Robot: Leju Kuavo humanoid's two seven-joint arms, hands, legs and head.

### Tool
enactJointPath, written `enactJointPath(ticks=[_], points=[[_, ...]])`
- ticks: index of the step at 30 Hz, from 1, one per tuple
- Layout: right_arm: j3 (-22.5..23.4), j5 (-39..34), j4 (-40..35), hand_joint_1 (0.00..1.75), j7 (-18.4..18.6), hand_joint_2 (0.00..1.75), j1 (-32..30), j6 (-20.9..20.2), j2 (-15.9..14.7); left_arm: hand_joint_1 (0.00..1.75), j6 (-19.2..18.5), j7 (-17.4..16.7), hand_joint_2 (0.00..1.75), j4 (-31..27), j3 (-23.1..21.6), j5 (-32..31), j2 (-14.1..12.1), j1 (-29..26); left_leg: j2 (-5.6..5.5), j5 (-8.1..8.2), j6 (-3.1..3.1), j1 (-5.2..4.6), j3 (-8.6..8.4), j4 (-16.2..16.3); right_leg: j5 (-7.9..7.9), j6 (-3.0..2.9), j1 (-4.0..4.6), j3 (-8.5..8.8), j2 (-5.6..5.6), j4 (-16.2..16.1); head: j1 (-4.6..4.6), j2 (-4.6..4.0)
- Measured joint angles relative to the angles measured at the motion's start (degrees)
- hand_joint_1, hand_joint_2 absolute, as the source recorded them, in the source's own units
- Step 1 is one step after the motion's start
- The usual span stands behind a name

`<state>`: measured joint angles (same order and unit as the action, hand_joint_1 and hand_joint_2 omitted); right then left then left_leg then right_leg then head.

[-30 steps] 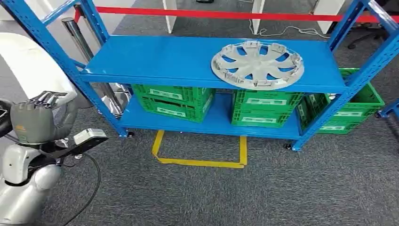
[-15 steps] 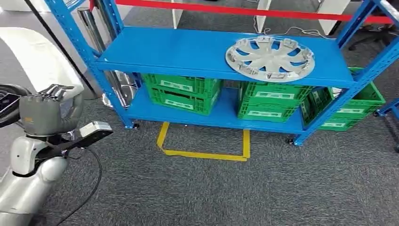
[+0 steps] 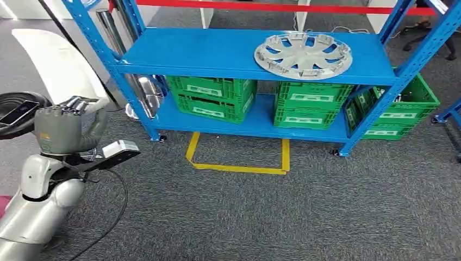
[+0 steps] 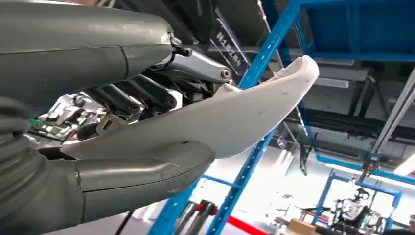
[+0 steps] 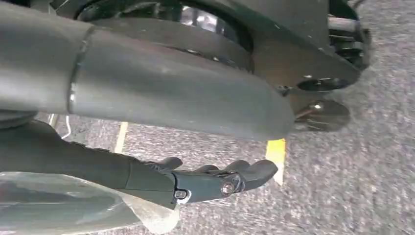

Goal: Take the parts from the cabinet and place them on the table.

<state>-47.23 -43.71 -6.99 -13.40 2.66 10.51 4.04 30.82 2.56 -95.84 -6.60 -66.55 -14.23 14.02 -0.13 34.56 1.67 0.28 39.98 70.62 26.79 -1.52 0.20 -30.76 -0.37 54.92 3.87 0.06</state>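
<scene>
My left hand (image 3: 66,129) is raised at the left of the head view and grips a long white curved panel (image 3: 58,64) that rises behind it. Up close, the white panel (image 4: 230,115) lies between the thick thumb and the darker fingers of my left hand (image 4: 117,176). A silver hubcap (image 3: 303,53) lies flat on the top shelf of the blue rack (image 3: 217,51), to the right of the middle. My right hand (image 5: 195,181) hangs over the grey carpet with its fingers stretched out and nothing in them.
Green crates (image 3: 211,97) fill the rack's lower shelf, and another green crate (image 3: 405,111) stands at its right end. A yellow tape outline (image 3: 239,157) marks the carpet before the rack. A chrome post (image 3: 128,70) stands by the left upright. Red tape (image 3: 261,7) runs behind.
The whole picture has shifted, so the camera has moved: the rack now sits higher. My left hand still holds the white panel.
</scene>
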Motion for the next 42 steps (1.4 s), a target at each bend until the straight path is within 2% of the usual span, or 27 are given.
enactJointPath(ticks=[1,2,4,5,7,10,11,13,15,16,17,19,20,22,23,24,25,26,28,30,31,33,35,36,37,39,42], points=[[0.0,-0.02,0.0,0.0,-0.07,0.0,0.05,-0.04,0.0,1.75,0.0,-0.02,1.75,0.17,-0.13,0.02,-0.02,0.01,0.0,-0.01,0.12,0.03,-0.16,3.36,-0.63,0.1,0.0,-1.16,-0.1,0.36,0.0,-0.02],[0.0,-0.09,0.0,0.0,-0.09,0.0,0.05,-0.07,0.0,1.75,0.0,-0.11,1.75,0.3,-0.26,0.11,0.0,0.01,0.0,-1.77,0.19,0.05,-0.99,4.17,-1.17,0.19,-0.01,-2.3,-0.2,0.78,0.02,-0.02],[0.0,-0.11,0.0,0.0,0.13,0.0,0.04,-0.15,0.0,1.75,-0.04,-0.22,1.75,0.5,-0.46,0.17,-0.02,0.21,0.01,-6.22,0.17,0.07,-5.33,0.18,-2.23,0.35,-0.08,-4.77,-0.36,1.89,0.0,-0.02],[0.0,-0.11,0.02,0.0,1.19,0.0,0.13,0.02,0.02,1.75,-0.13,-0.37,1.75,0.59,-0.57,0.37,-0.02,0.51,0.02,-6.55,0.11,0.08,-8.87,-4.45,-2.8,0.49,-0.1,-5.86,-0.36,2.43,0.06,-0.02],[-0.02,-0.11,0.02,0.0,2.27,0.0,0.17,0.24,0.13,1.75,-0.26,-0.44,1.75,0.63,-0.74,0.5,0.0,1.27,-0.04,-2.21,-0.58,-0.13,-15.91,-15.12,-3.68,1.06,0.22,-6.89,-0.35,3.27,0.02,-0.02],[-0.02,-0.11,0.09,0.0,2.62,0.0,0.12,0.33,0.13,1.75,-0.31,-0.48,1.75,0.83,-0.79,0.5,-0.04,1.51,0.01,-3.23,-1.72,-0.6,-14.47,-14.51,-5.84,2.08,-0.05,-7.22,-0.34,2.65,0.11,-0.02],[-0.02,-0.13,0.35,0.0,2.78,0.0,0.03,0.39,0.13,1.75,-0.35,-0.5,1.75,1.03,-0.85,0.55,0.02,1.63,0.26,-4.26,-2.39,-0.07,-13.63,-14.88,-5.37,2.39,-0.11,-7.72,-0.12,2.87,0.15,-0.02],[-0.02,-0.11,0.39,0.0,2.86,0.0,0.08,0.42,0.13,1.75,-0.42,-0.5,1.75,1.14,-0.94,0.55,0.07,1.83,0.42,-5.9,-3.3,-0.18,-11.71,-14.86,1.81,3.0,-0.31,-9.65,0.24,7.05,-0.33,-0.02],[-0.04,-0.13,0.42,0.0,2.86,0.0,0.13,0.42,0.13,1.75,-0.44,-0.5,1.75,1.18,-0.98,0.55,0.15,1.85,0.4,-7.71,-3.4,-0.28,-9.49,-14.76,8.16,3.46,-0.36,-11.27,0.25,16.05,-0.35,-0.02],[-0.04,-0.13,0.42,0.0,3.17,0.0,0.16,0.42,0.13,1.75,-0.44,-0.5,1.75,1.25,-1.01,0.55,0.17,1.85,0.4,-8.6,-3.37,-0.33,-8.33,-14.66,8.53,3.56,-0.37,-11.64,0.25,19.72,-0.39,-0.02],[-0.04,-0.11,0.48,0.0,4.66,0.0,0.22,0.44,0.13,1.75,-0.44,-0.5,1.75,1.38,-1.05,0.55,0.2,1.87,0.41,-9.41,-3.27,-0.37,-7.12,-14.5,6.71,3.6,-0.38,-11.25,0.25,21.8,-0.37,-0.02],[-0.2,0.57,0.52,0.0,10.83,0.0,0.36,0.48,0.13,1.75,-0.77,-0.39,1.75,1.75,-1.31,0.55,0.37,2.52,0.42,-10.93,-3.0,-0.41,-4.58,-14.03,1.42,3.38,-0.38,-7.35,0.25,19.17,-0.35,-0.02],[-0.55,1.12,0.52,0.0,14.86,0.0,0.5,0.48,0.13,1.75,-1.07,-0.37,1.75,2.08,-1.6,0.57,0.57,3.26,0.33,-11.65,-2.85,-0.41,-3.73,-13.8,0.65,3.21,-0.38,-3.94,0.29,15.11,-0.35,-0.02],[-1.69,2.3,0.52,0.0,23.54,0.0,0.94,0.39,0.11,1.75,-1.38,-0.31,1.75,3.19,-2.36,0.57,1.09,5.55,0.05,-12.73,-2.28,-0.62,-2.62,-13.13,5.14,2.91,-0.13,5.79,0.76,2.29,-0.37,-0.02],[-2.36,2.66,0.54,0.0,26.96,0.0,1.23,0.26,0.11,1.75,-1.73,-0.31,1.75,3.93,-2.73,0.5,1.38,6.84,0.04,-13.62,-2.05,-0.53,-2.34,-13.12,6.35,2.53,-0.14,6.63,0.88,-0.11,-0.13,-0.02],[-2.82,2.8,0.52,0.0,28.29,0.0,1.24,0.44,0.11,1.75,-2.06,-0.42,1.75,4.66,-3.21,0.48,1.6,8.02,0.06,-14.58,-1.86,-0.31,-2.28,-13.77,5.45,2.45,0.18,5.4,0.95,0.38,-0.26,-0.02],[-3.1,2.67,0.52,0.0,27.69,0.0,1.17,1.18,0.11,1.75,-2.1,-0.77,1.75,5.23,-3.59,0.39,1.77,8.47,0.05,-15.34,-1.43,-0.17,-2.07,-14.16,5.09,2.16,0.44,5.12,1.0,0.39,-0.35,-0.02],[-3.3,2.23,0.52,0.0,25.83,0.0,1.0,2.72,0.13,1.75,-2.08,-1.29,1.75,5.64,-3.78,0.31,1.81,8.28,0.02,-15.48,-1.07,-0.21,-1.56,-14.13,4.12,1.39,-0.1,4.0,0.79,0.12,-0.28,-0.02],[-3.43,1.34,0.52,0.0,20.2,0.0,0.77,6.3,0.11,1.75,-1.99,-1.84,1.75,5.79,-3.82,0.17,1.53,7.51,0.03,-9.31,-0.58,-0.08,-0.65,-10.96,2.89,0.25,-0.15,3.12,0.61,0.16,0.02,-0.02],[-3.39,0.59,0.52,0.0,9.31,0.0,0.23,8.11,0.11,1.75,-1.84,-1.99,1.75,5.27,-3.21,0.55,0.68,5.92,0.05,-2.51,-0.19,0.02,0.99,-1.64,1.36,-0.08,-0.02,1.47,0.51,0.23,0.2,-0.02],[-3.39,0.2,0.52,0.0,3.81,0.0,0.04,7.96,0.11,1.75,-1.68,-1.82,1.75,4.48,-2.55,0.74,0.17,4.34,0.04,-1.62,-0.11,0.02,1.57,2.89,0.72,-0.13,0.06,0.55,0.51,0.33,0.24,-0.02],[-3.34,-0.31,0.52,0.0,-2.94,0.0,-0.21,7.28,0.11,1.75,-1.68,-1.13,1.75,3.3,-1.4,1.18,-0.5,1.89,0.03,-4.74,-0.2,0.0,0.64,5.11,-0.24,0.02,0.17,-0.96,0.49,0.6,0.22,-0.02],[-3.37,-0.39,0.52,0.0,-5.77,0.0,-0.28,6.82,0.11,1.75,-1.68,-0.55,1.75,2.01,-0.22,1.4,-0.88,0.5,0.05,-8.26,-0.64,-0.07,-4.3,-1.43,-0.88,0.31,0.25,-2.4,0.2,1.21,0.22,-0.02],[-3.37,-0.42,0.52,0.0,-6.1,0.0,-0.26,6.73,0.11,1.75,-1.68,-0.46,1.75,1.42,0.11,1.49,-1.07,0.2,0.13,-8.1,-1.02,-0.17,-8.25,-7.11,-1.09,0.49,0.26,-2.81,0.05,1.55,0.26,-0.02],[-3.34,-0.54,0.52,0.0,-6.29,0.0,-0.25,6.71,0.11,1.75,-1.68,-0.46,1.75,0.88,0.42,1.55,-1.27,0.13,0.23,-6.14,-1.34,-0.44,-11.75,-12.19,-1.21,0.68,0.54,-3.16,-0.13,1.95,0.26,-0.02],[-3.34,-0.55,0.52,0.0,-6.43,0.0,-0.22,6.73,0.11,1.75,-1.71,-0.39,1.75,0.22,0.9,1.55,-1.38,0.04,0.19,-5.09,-1.63,-0.62,-12.44,-14.6,-1.85,1.29,0.55,-3.6,-0.61,2.2,0.24,-0.02],[-3.37,-0.55,0.57,0.0,-6.41,0.0,-0.27,6.67,0.11,1.75,-1.73,-0.39,1.75,-0.15,1.2,1.55,-1.57,-0.64,0.32,-6.38,-2.6,-0.12,-11.83,-15.2,-1.73,2.16,0.47,-4.63,-0.35,2.77,0.22,-0.02]])
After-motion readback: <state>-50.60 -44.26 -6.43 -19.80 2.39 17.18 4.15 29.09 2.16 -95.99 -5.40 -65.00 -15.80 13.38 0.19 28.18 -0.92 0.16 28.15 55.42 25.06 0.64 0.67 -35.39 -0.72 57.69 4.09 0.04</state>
